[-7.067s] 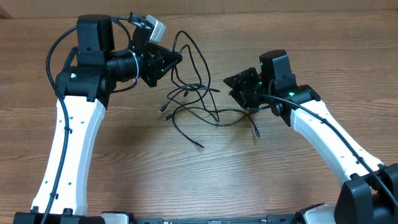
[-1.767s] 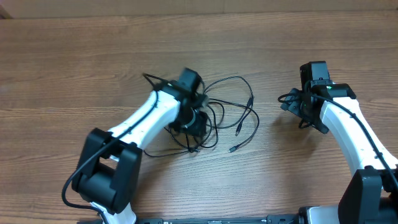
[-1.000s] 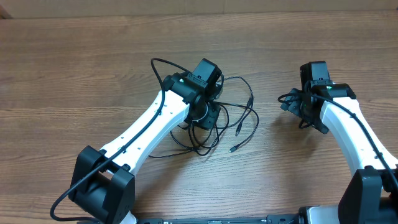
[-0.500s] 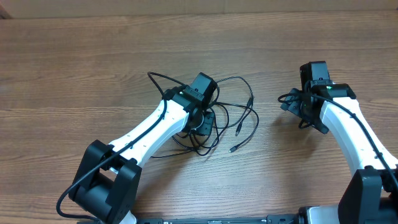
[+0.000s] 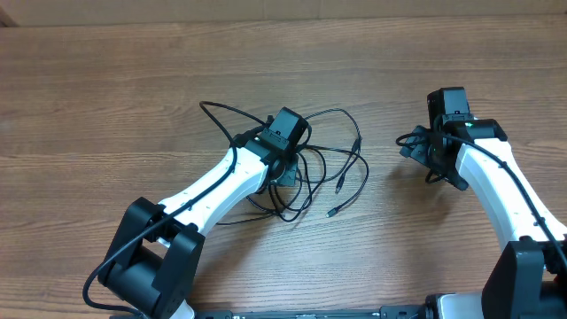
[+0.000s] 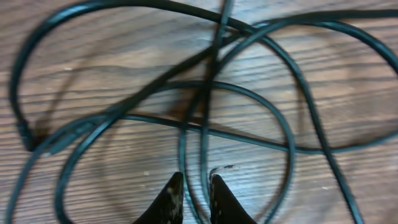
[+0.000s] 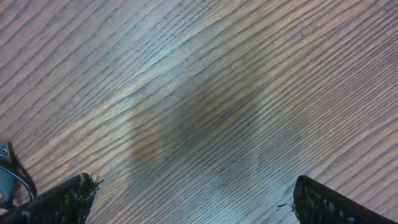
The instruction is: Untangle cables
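The cables [image 5: 341,152] lie as a loose black tangle of loops at the table's middle, with small plug ends [image 5: 331,213] trailing to the right. My left gripper [image 5: 287,170] points down into the left side of the tangle. In the left wrist view its fingertips [image 6: 174,188] stand almost together, and two strands of the cables [image 6: 202,140] run up between them, not pinched in the left gripper [image 6: 195,186]. Other loops cross above on the wood. My right gripper [image 5: 415,149] hovers well to the right, apart from the cables. In its wrist view the right gripper [image 7: 196,202] is wide open over bare wood.
The table [image 5: 106,106] is brown wood grain. The left arm's own thicker wire [image 5: 213,111] arcs up beside its wrist, just left of the tangle. The right arm's wire bundle [image 5: 406,140] hangs by its gripper.
My left gripper has come down into the tangle during the last several seconds, and its wrist wire has swung left with it. The right arm moved off to the right earlier and has since stayed still.
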Tool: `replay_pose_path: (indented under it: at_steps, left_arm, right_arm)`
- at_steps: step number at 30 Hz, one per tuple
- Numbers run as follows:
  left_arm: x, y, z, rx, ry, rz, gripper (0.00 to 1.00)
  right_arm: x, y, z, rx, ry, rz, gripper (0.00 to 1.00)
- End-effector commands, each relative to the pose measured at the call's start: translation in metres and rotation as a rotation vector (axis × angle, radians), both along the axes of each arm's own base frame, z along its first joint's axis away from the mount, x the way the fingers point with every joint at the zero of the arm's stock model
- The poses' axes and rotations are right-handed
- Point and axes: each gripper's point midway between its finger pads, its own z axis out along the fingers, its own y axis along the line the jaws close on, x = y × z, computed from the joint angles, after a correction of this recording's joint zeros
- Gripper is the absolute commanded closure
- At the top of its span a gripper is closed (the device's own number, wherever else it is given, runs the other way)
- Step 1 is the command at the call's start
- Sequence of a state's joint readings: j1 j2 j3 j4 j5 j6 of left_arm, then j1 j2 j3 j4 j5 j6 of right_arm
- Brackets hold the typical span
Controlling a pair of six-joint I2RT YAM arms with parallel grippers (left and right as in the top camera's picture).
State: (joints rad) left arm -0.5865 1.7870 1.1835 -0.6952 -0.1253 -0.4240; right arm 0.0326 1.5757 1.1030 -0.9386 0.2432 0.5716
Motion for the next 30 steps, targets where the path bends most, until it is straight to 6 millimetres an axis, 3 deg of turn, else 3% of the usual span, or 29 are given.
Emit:
replay_pose_path:
  at_steps: [1,8,11,20,25,30]
  left_arm:
    - [0.000,0.008,-0.009,0.045,0.011,-0.002,0.84]
    - [-0.021,-0.033,-0.009,-0.160,0.123,-0.166,0.83]
    - [-0.034,-0.049,-0.006,-0.257,0.184,-0.198,0.76]
    - [-0.052,-0.064,-0.006,-0.271,0.221,-0.245,0.63]
    - [-0.056,-0.078,-0.005,-0.276,0.198,-0.277,0.63]
    - [-0.054,-0.071,-0.008,-0.215,0.178,-0.194,0.60]
  right_arm:
    - [0.000,-0.005,0.002,-0.015,-0.007,-0.006,0.00]
    - [0.000,-0.005,0.002,-0.015,-0.007,-0.006,0.00]
    - [0.000,-0.005,0.002,-0.015,-0.007,-0.006,0.00]
    - [0.000,-0.005,0.002,-0.015,-0.007,-0.006,0.00]
    - [0.000,-0.005,0.002,-0.015,-0.007,-0.006,0.00]
    - [0.000,-0.005,0.002,-0.015,-0.007,-0.006,0.00]
